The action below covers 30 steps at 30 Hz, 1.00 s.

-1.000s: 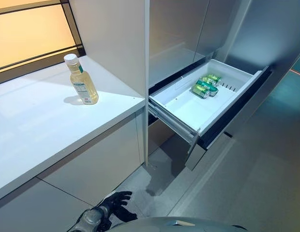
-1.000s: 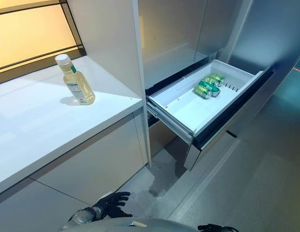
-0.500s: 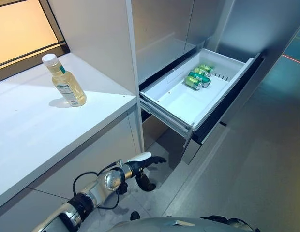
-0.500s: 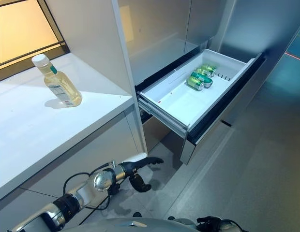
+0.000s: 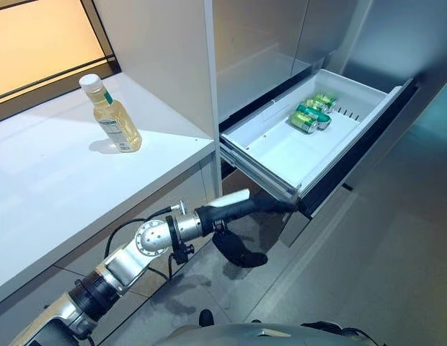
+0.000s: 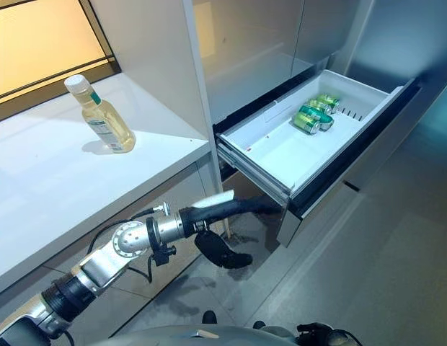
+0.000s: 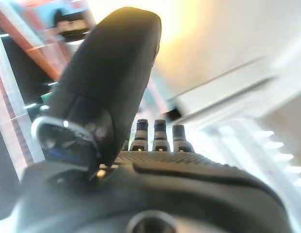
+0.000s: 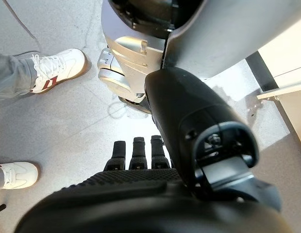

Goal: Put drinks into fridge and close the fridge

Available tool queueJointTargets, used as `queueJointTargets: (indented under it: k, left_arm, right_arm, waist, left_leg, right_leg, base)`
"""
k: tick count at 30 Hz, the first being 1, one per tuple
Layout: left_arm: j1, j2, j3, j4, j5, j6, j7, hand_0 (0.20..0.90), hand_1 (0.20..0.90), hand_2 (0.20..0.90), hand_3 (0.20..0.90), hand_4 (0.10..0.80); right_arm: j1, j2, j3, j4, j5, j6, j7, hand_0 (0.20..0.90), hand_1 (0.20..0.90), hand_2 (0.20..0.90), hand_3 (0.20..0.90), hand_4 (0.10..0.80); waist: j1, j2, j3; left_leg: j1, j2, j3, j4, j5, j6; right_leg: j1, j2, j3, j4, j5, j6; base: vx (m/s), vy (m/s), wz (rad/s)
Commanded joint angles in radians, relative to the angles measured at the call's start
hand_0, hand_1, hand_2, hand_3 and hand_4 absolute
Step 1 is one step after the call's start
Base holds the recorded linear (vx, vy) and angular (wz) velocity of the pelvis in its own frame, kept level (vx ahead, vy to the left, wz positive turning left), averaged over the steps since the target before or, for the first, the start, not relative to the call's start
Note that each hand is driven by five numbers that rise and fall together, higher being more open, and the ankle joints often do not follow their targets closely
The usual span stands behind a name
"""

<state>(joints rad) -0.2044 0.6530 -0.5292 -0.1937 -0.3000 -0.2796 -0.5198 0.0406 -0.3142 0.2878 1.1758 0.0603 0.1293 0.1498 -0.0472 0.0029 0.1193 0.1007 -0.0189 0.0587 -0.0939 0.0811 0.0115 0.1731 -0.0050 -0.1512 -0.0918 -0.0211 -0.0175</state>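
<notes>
A clear bottle of yellow drink (image 5: 115, 119) with a white cap stands upright on the white counter (image 5: 58, 187). The white fridge drawer (image 5: 281, 155) is pulled out, with green cans (image 5: 310, 117) lying at its far end. My left hand (image 5: 245, 205) is open and empty, its fingers stretched straight out to the drawer's near front corner, just below its rim; I cannot tell whether they touch it. In the left wrist view (image 7: 155, 131) the fingers point at the drawer. My right hand (image 8: 136, 155) hangs low over the floor, fingers relaxed, holding nothing.
A white upright panel (image 5: 173, 58) separates the counter from the fridge column. Grey fridge doors (image 5: 267, 36) rise above the drawer. A person's white shoes (image 8: 53, 68) stand on the grey floor near my right hand. Open floor (image 5: 382, 245) lies right of the drawer.
My left arm has risen from near the floor and stretched forward to the drawer's front corner. The whole picture has shifted, so the camera moved. Bottle and cans stay put.
</notes>
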Motion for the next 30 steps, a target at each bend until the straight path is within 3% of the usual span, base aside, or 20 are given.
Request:
queueJointTargets:
  k: [1, 6, 10, 13, 23, 30]
  left_arm:
    - [-0.129, -0.033, 0.095, -0.100, -0.203, -0.072, 0.003, 0.900, 0.900, 0.900, 0.900, 0.800]
    - [-0.160, -0.045, 0.186, -0.131, -0.242, -0.122, 0.125, 0.900, 0.900, 0.900, 0.900, 0.800]
    - [-0.168, -0.048, 0.293, -0.114, -0.176, -0.165, 0.328, 0.900, 0.900, 0.900, 0.900, 0.800]
    - [-0.166, -0.058, 0.366, -0.089, -0.047, -0.173, 0.474, 0.900, 0.900, 0.900, 0.900, 0.800]
    - [-0.185, -0.028, 0.513, 0.010, 0.079, -0.109, 0.783, 0.900, 0.900, 0.900, 0.900, 0.800]
    - [-0.185, 0.011, 0.568, 0.102, 0.121, 0.022, 0.884, 0.900, 0.900, 0.900, 0.900, 0.800]
  right_arm:
    - [-0.007, 0.031, 0.006, -0.010, 0.053, -0.021, 0.017, 0.900, 0.900, 0.900, 0.900, 0.800]
    - [-0.001, 0.032, 0.007, 0.000, 0.066, -0.031, 0.017, 0.900, 0.900, 0.900, 0.900, 0.800]
    - [0.005, 0.040, 0.008, 0.023, 0.080, -0.051, 0.015, 0.900, 0.900, 0.900, 0.900, 0.800]
    - [0.006, 0.046, 0.005, 0.043, 0.088, -0.064, 0.016, 0.900, 0.900, 0.900, 0.900, 0.800]
    - [0.002, 0.054, -0.008, 0.065, 0.075, -0.064, 0.017, 0.900, 0.900, 0.900, 0.900, 0.800]
    - [0.004, 0.053, -0.014, 0.061, 0.060, -0.053, 0.017, 0.900, 0.900, 0.900, 0.900, 0.800]
  waist:
    - [0.026, 0.002, -0.025]
    - [0.036, -0.003, -0.034]
    - [0.044, -0.009, -0.042]
    - [0.051, -0.013, -0.051]
    - [0.051, -0.010, -0.075]
    - [0.047, -0.003, -0.082]
  left_leg:
    - [0.033, -0.011, -0.069, 0.007, -0.149, -0.001]
    - [0.032, -0.014, -0.079, 0.007, -0.148, -0.001]
    - [0.034, -0.016, -0.087, 0.007, -0.151, -0.001]
    - [0.034, -0.015, -0.091, 0.007, -0.152, -0.003]
    - [0.042, -0.015, -0.094, 0.007, -0.155, -0.007]
    - [0.046, -0.015, -0.088, 0.007, -0.156, -0.009]
  right_leg:
    - [-0.042, -0.022, 0.031, 0.022, -0.004, 0.099]
    - [-0.039, -0.021, 0.031, 0.019, -0.004, 0.092]
    - [-0.034, -0.018, 0.028, 0.017, -0.009, 0.088]
    - [-0.031, -0.017, 0.025, 0.016, -0.015, 0.084]
    - [-0.020, -0.011, 0.025, 0.015, -0.027, 0.079]
    - [-0.017, -0.010, 0.028, 0.015, -0.031, 0.078]
  base:
    - [0.000, 0.000, 0.00]
    - [0.006, -0.013, 0.03]
    - [0.004, -0.005, 0.01]
    - [0.020, -0.025, 0.05]
    - [0.033, -0.007, 0.02]
    - [0.010, 0.001, 0.00]
